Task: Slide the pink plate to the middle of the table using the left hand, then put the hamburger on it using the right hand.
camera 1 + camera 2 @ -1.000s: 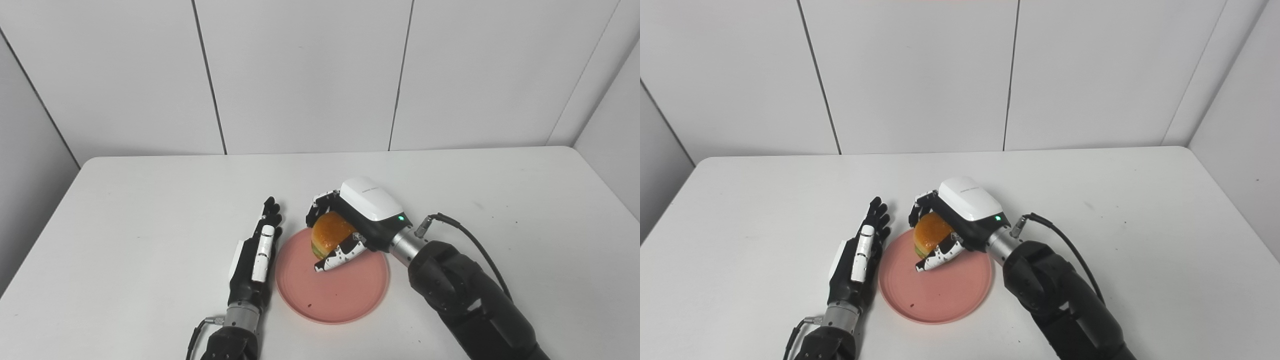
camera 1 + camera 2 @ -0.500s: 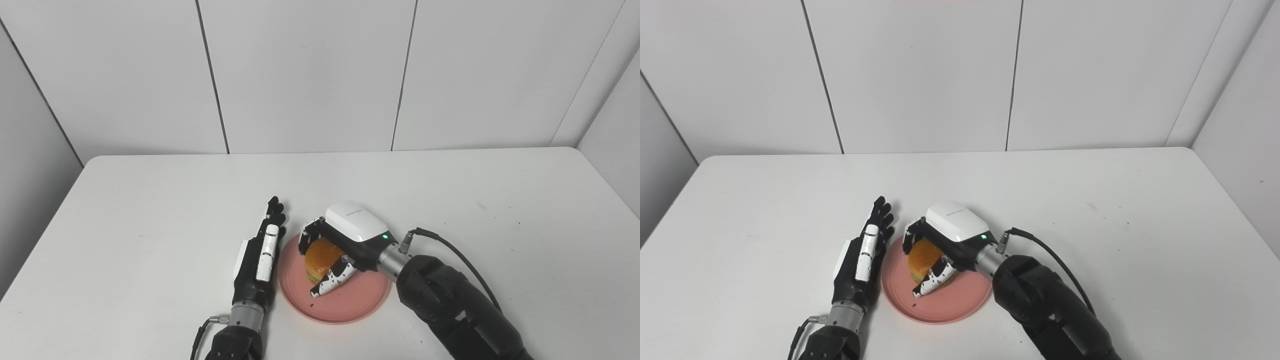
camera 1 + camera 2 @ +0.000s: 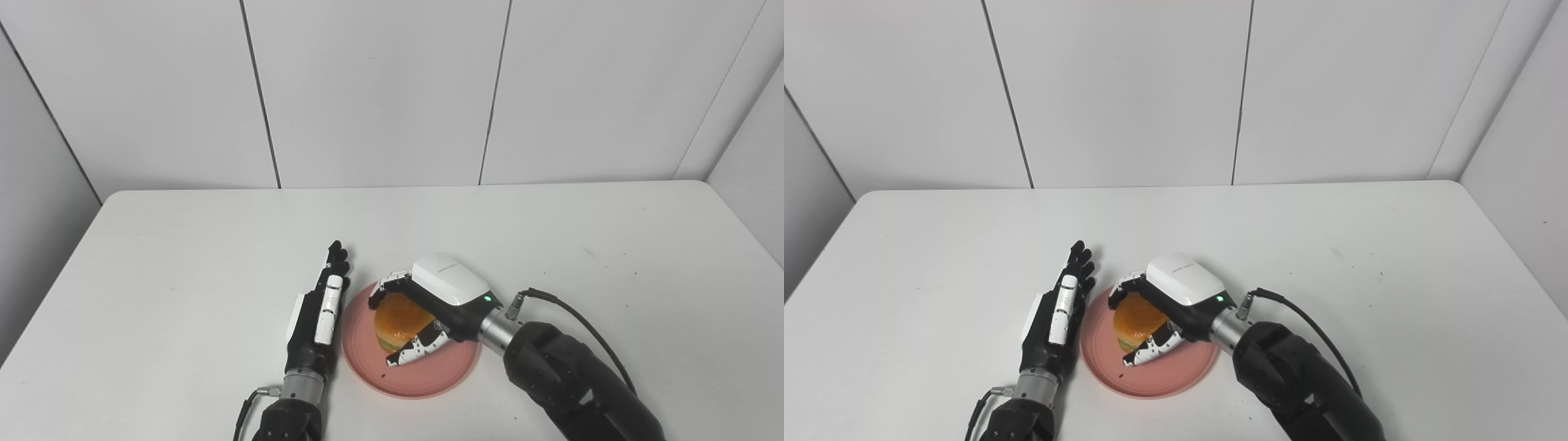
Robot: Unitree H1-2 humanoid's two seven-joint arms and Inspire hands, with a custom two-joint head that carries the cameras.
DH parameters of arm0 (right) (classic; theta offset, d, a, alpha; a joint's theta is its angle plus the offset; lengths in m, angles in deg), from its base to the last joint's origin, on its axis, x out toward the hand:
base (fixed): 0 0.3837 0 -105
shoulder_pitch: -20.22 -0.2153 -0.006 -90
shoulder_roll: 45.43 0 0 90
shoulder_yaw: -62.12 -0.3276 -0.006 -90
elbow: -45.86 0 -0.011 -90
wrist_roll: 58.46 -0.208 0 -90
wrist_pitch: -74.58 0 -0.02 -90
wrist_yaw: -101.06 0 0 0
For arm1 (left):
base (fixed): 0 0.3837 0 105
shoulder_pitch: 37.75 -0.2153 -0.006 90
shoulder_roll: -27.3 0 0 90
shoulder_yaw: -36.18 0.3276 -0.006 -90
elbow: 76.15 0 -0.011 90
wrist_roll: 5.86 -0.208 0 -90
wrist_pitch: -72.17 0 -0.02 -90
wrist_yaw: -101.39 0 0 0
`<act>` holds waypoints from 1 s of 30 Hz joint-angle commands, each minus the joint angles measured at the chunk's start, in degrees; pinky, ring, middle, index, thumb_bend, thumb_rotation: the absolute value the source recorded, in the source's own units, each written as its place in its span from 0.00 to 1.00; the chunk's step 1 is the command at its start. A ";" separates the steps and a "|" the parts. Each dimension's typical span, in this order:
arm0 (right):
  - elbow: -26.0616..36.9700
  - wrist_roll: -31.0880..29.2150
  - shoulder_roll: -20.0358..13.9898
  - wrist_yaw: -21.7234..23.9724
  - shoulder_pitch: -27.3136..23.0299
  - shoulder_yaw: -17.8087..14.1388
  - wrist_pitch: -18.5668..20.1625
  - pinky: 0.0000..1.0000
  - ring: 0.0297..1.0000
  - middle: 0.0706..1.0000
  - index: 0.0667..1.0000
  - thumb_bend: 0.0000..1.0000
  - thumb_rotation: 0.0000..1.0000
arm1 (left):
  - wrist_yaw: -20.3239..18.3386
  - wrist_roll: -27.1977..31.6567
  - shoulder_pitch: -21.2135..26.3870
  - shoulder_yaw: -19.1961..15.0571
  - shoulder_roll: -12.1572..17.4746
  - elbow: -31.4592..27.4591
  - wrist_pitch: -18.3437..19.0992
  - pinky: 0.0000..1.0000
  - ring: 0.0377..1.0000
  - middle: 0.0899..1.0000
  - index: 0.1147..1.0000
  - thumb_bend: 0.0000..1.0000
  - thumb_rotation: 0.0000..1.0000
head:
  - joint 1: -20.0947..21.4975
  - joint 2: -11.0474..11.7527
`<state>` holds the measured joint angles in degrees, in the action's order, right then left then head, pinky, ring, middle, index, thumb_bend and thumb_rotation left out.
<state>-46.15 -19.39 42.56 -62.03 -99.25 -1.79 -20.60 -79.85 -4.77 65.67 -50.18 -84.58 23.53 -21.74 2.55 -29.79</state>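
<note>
Table [image 3: 153, 257]: you have a wide bare stretch of white top from the left edge in to the left hand, and as much again from the right arm out to the right edge; the far strip below the wall is bare too.
Left hand [image 3: 315, 318]: it is held thumb side up near the table's front edge, left of the middle, with its fingers [image 3: 334, 260] straight, close together and pointing at the far edge. It holds nothing. Its right side sits just beside the plate's left rim; you cannot tell whether they touch.
Pink plate [image 3: 429, 383]: it rests around the middle of the table's width, nearer the front edge than the far one.
Hamburger [image 3: 401, 318]: it is over roughly the plate's middle, tilted, orange bun uppermost. Whether it touches the plate, you cannot tell.
Right hand [image 3: 429, 312]: its fingers curl around the hamburger and the thumb closes under it, so it is gripping the bun from the right.
Change: compared with half a second ago, the right hand sits a little farther right over the plate, while the hamburger has hardly moved; the left hand and plate have stayed where they were.
</note>
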 commanded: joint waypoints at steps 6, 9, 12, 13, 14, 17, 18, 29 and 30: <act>6.98 -2.39 -2.65 4.41 -0.88 -1.88 -0.31 0.86 0.87 0.88 0.91 0.78 0.91 | -0.18 -0.48 -3.41 0.38 0.63 2.73 -0.01 1.00 1.00 1.00 1.00 0.61 1.00 | 0.01 -0.17; 8.09 -3.18 -3.09 5.93 -0.84 -2.47 -0.06 0.88 0.89 0.90 0.93 0.81 0.94 | 1.20 -1.39 -3.33 0.14 0.41 2.98 -0.61 1.00 1.00 1.00 0.99 0.60 1.00 | 0.15 -0.27; 8.97 -3.66 -3.36 6.73 -0.60 -3.23 -0.08 0.89 0.91 0.93 0.95 0.82 0.96 | 1.64 -1.11 -3.20 -0.32 0.13 3.20 -0.37 1.00 1.00 1.00 0.99 0.60 1.00 | 0.19 -0.27; 9.17 -3.91 -3.37 6.71 -0.44 -3.59 -0.24 0.90 0.91 0.94 0.96 0.82 0.96 | 1.66 -0.93 -3.11 -0.52 0.04 3.36 -0.45 1.00 1.00 1.00 0.99 0.60 1.00 | 0.19 -0.29; 9.28 -4.18 -3.37 6.60 -0.28 -3.92 -0.50 0.90 0.92 0.95 0.96 0.82 0.96 | 1.68 -0.75 -3.02 -0.73 -0.08 3.49 -0.51 1.00 1.00 1.00 0.99 0.59 1.00 | 0.17 -0.29; 9.17 -4.67 -3.08 5.21 0.63 -5.07 -1.26 0.90 0.93 0.96 0.97 0.83 0.98 | 1.75 -0.59 -2.85 -1.13 -0.36 3.68 -0.73 1.00 1.00 1.00 0.99 0.57 1.00 | 0.17 -0.29; 8.96 -5.10 -2.79 4.32 1.34 -5.84 -1.28 0.90 0.93 0.96 0.97 0.83 0.99 | 1.68 -0.43 -2.83 -1.28 -0.44 3.68 -0.70 1.00 1.00 1.00 0.99 0.56 1.00 | 0.17 -0.29; 1.81 -14.60 4.08 -8.06 9.45 -14.17 -5.85 0.94 1.00 1.00 1.00 0.76 1.00 | 1.15 -0.54 -3.03 -1.33 -0.06 3.23 -0.41 1.00 1.00 1.00 1.00 0.55 1.00 | 0.28 -0.42; 1.20 -15.30 5.09 -9.40 10.24 -14.70 -6.52 0.93 1.00 1.00 1.00 0.75 1.00 | 1.02 -0.31 -3.02 -1.35 -0.06 3.33 -0.60 1.00 1.00 1.00 1.00 0.55 1.00 | 0.28 -0.42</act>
<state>-45.71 -32.56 46.30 -68.59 -88.65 -15.69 -23.15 -78.72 -5.42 65.76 -51.43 -85.02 23.73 -22.11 2.90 -30.15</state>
